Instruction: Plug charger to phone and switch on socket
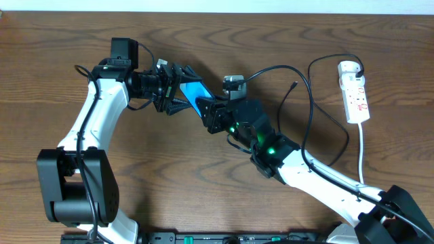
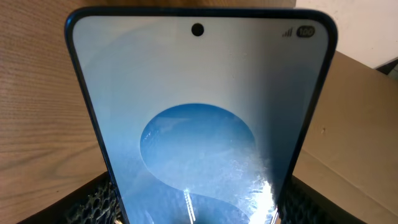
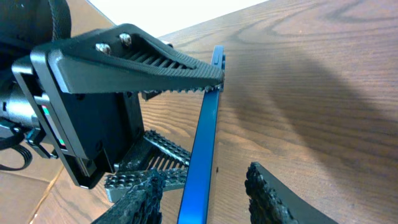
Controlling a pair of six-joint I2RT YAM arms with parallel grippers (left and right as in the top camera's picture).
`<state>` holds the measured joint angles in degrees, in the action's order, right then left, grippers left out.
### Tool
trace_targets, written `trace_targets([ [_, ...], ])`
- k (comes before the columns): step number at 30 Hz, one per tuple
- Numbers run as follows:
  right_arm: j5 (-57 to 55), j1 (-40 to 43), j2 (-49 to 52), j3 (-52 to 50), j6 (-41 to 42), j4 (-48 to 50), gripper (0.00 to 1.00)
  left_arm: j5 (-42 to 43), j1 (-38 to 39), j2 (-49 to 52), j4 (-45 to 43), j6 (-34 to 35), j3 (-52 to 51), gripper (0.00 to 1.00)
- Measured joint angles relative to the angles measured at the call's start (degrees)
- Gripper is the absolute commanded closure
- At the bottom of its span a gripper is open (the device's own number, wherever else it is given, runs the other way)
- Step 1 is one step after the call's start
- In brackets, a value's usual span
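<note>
The phone (image 1: 194, 93) with its bright blue screen is held tilted above the table in my left gripper (image 1: 175, 87), which is shut on its sides. In the left wrist view the phone (image 2: 199, 112) fills the frame, and the jaws (image 2: 196, 208) clamp its lower edges. My right gripper (image 1: 214, 115) is open. In the right wrist view its fingers (image 3: 205, 196) straddle the phone's thin blue edge (image 3: 205, 130) without touching it. The charger's black plug tip (image 1: 294, 85) lies free on the table to the right, with its thin cable looping behind it. The white socket (image 1: 354, 93) lies at the far right.
The socket's white cord (image 1: 361, 152) runs down toward the front right. The table (image 1: 54, 41) is brown wood. The left arm's base (image 1: 148, 239) stands at the front left. The left gripper's ribbed fingers (image 3: 155, 62) crowd the right wrist view.
</note>
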<state>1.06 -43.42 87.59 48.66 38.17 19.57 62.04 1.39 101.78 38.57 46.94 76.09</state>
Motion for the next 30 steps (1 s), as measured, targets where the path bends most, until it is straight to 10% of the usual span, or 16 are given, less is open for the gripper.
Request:
trace_targets([
  [16,0.63,0.0,1.18,0.0,0.44,1.07,0.7,-0.04,0.26,0.0,0.0,0.0,0.0,0.31],
  [30,-0.85,0.31,2.01,-0.02,1.29,0.28,0.99,-0.09,2.43,0.0,-0.02,-0.22,0.0,0.3],
])
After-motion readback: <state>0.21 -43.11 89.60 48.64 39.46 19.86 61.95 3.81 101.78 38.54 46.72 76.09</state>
